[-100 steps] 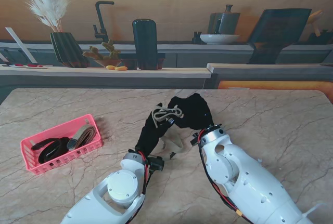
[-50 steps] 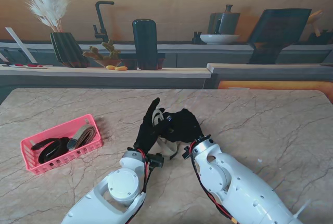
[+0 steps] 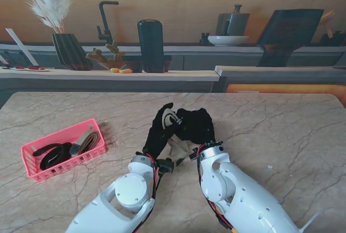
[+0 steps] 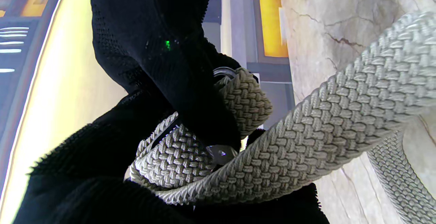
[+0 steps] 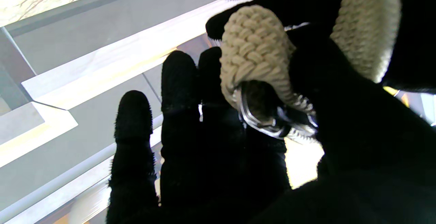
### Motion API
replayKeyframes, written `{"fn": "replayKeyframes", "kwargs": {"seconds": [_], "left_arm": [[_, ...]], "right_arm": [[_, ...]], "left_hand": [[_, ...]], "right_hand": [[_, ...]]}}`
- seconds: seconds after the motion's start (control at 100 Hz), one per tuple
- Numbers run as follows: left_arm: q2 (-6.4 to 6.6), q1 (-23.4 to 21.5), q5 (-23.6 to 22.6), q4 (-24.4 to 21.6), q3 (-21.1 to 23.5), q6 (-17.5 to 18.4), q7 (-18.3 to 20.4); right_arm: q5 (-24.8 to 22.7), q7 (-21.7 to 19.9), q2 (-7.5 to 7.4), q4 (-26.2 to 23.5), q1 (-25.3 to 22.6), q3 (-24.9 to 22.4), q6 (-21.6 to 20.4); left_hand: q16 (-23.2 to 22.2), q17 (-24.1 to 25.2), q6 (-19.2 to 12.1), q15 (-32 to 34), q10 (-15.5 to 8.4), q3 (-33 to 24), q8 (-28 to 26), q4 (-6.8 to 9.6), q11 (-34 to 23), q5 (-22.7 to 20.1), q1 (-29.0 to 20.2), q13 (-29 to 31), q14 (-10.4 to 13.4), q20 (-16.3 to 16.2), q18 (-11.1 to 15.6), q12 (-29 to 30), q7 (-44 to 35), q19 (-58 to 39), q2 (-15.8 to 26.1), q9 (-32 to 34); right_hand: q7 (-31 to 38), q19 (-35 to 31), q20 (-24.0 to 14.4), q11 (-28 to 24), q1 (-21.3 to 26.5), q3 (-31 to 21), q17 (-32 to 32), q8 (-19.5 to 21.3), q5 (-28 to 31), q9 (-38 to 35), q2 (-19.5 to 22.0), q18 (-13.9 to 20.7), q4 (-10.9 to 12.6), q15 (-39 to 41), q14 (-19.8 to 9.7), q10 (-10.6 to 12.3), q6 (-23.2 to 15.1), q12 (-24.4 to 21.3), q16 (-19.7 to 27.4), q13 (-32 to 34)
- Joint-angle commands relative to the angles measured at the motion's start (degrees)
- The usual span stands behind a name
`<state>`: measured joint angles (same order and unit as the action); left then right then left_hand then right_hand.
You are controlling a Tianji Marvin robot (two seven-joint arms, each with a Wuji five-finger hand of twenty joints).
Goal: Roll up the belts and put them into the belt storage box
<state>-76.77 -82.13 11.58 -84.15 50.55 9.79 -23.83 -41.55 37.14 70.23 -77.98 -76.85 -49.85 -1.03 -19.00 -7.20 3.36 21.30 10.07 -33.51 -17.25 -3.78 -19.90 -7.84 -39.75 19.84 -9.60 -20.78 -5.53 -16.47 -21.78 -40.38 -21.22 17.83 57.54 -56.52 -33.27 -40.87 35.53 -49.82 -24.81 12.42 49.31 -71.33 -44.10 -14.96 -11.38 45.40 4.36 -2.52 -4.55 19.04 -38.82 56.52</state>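
Note:
A beige braided belt with a metal ring buckle is held between my two black-gloved hands, raised over the middle of the table. My left hand is mostly open at the belt, and its thumb presses the coiled buckle end. My right hand grips the same coiled end against its thumb, while its other fingers stay straight. The belt's loose tail hangs to the marble beneath the hands. The pink belt storage box sits at the left with rolled dark belts inside.
Beyond the table's far edge runs a counter with a dark vase of pampas grass, a black cylinder, a faucet and a bowl. The marble table extends to the right of the hands.
Both hands have moved only a little from a second ago, and the left has closed slightly. The belt is now coiled more compactly between them, and the right forearm has swung leftward.

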Motion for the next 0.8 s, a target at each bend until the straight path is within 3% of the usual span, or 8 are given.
{"fn": "replayKeyframes", "kwargs": {"seconds": [0.0, 0.15, 0.34, 0.41, 0.58, 0.79], "left_arm": [[-0.78, -0.3, 0.6, 0.5, -0.6, -0.5, 0.5], [-0.86, -0.3, 0.9, 0.9, -0.6, -0.1, 0.4], [-0.66, -0.3, 1.6, 1.2, -0.6, 1.2, 1.3], [-0.65, -0.4, 2.1, 1.3, -0.5, 1.4, 1.6], [-0.56, -0.4, 1.6, 1.3, -0.5, 0.3, 1.7], [-0.33, -0.6, 0.2, 1.0, -0.1, 0.0, 1.4]], "right_arm": [[0.5, 0.8, 1.14, -1.1, 0.1, 0.0, 0.3], [0.0, 2.3, 1.37, -0.8, 0.3, -0.1, 1.5], [-0.3, 4.0, 1.66, -0.2, 0.4, -0.4, 2.8], [-0.6, 4.5, 1.67, -0.1, 0.5, -0.5, 3.2], [-2.0, 6.0, 1.55, 0.4, 0.6, -0.8, 4.1], [-4.0, 7.9, 1.25, 0.6, 0.6, -1.9, 5.8]], "left_hand": [[-0.6, 0.5, -0.1, 0.0, -1.6, 1.5, -0.6, -0.04, -0.1, -0.8, 2.4, -0.9, 0.4, 0.3, 0.7, -0.7, -2.6, 0.4, -2.4, -0.2], [-0.5, 1.3, -0.9, -0.9, -1.7, 4.5, 0.1, -0.22, 0.6, -0.7, 5.8, -1.6, 0.4, 0.5, -0.3, -0.6, -1.7, 1.1, -1.8, -0.7], [-0.3, 2.7, -4.0, -2.7, -1.9, 9.3, 1.1, -0.21, 1.8, -0.6, 11.0, -2.6, 0.4, 1.3, -1.2, -0.4, 0.7, 2.8, -0.4, -0.8], [-0.4, 3.1, -5.6, -3.3, -1.8, 11.0, 1.0, 0.23, 2.4, -0.8, 10.7, -2.7, 0.3, 1.7, -1.7, -0.3, 1.2, 3.7, -0.2, -0.7], [-0.6, 3.5, -6.2, -3.6, -1.5, 11.0, 0.9, 0.57, 2.7, -0.6, 9.0, -2.7, -0.4, 1.8, -2.5, -0.4, 1.6, 3.9, -0.4, -0.4], [-1.6, 3.5, -5.6, -3.0, -1.9, 10.7, 0.7, 0.85, 3.1, -0.8, 7.4, -2.7, -1.2, 1.5, -3.9, -0.7, 2.1, 3.4, -0.9, -0.1]], "right_hand": [[3.8, -1.8, 0.8, -1.7, 4.4, -2.8, 0.7, 0.1, 1.8, -2.2, 5.4, -0.9, 1.4, 1.9, -1.7, -1.3, -11.0, -0.7, -0.4, 2.0], [4.0, -2.3, 1.1, -1.6, 4.6, -2.4, 0.2, -0.3, 1.9, -2.4, 5.7, -1.0, 1.3, 1.8, -1.8, -1.3, -11.2, -1.1, 0.0, 2.5], [4.2, -3.0, 1.6, -1.3, 4.7, -2.1, -0.4, -1.0, 1.7, -2.6, 6.1, -0.4, 1.2, 1.7, -2.0, -1.0, -11.2, -1.6, 0.4, 3.3], [4.4, -3.2, 1.8, -1.2, 4.8, -2.0, -0.4, -1.3, 1.7, -2.6, 6.1, -0.3, 1.2, 1.6, -1.9, -1.1, -11.1, -1.7, 0.6, 3.4], [4.6, -3.6, 2.3, -1.2, 4.8, -1.9, -0.4, -1.7, 1.6, -2.7, 6.2, -0.6, 1.2, 1.6, -2.1, -1.0, -11.1, -1.9, 0.9, 3.5], [4.8, -4.0, 2.7, -1.2, 4.7, -1.7, -0.4, -1.9, 1.5, -2.7, 6.2, -0.7, 1.3, 1.7, -2.2, -0.9, -11.3, -2.0, 1.0, 3.5]]}}
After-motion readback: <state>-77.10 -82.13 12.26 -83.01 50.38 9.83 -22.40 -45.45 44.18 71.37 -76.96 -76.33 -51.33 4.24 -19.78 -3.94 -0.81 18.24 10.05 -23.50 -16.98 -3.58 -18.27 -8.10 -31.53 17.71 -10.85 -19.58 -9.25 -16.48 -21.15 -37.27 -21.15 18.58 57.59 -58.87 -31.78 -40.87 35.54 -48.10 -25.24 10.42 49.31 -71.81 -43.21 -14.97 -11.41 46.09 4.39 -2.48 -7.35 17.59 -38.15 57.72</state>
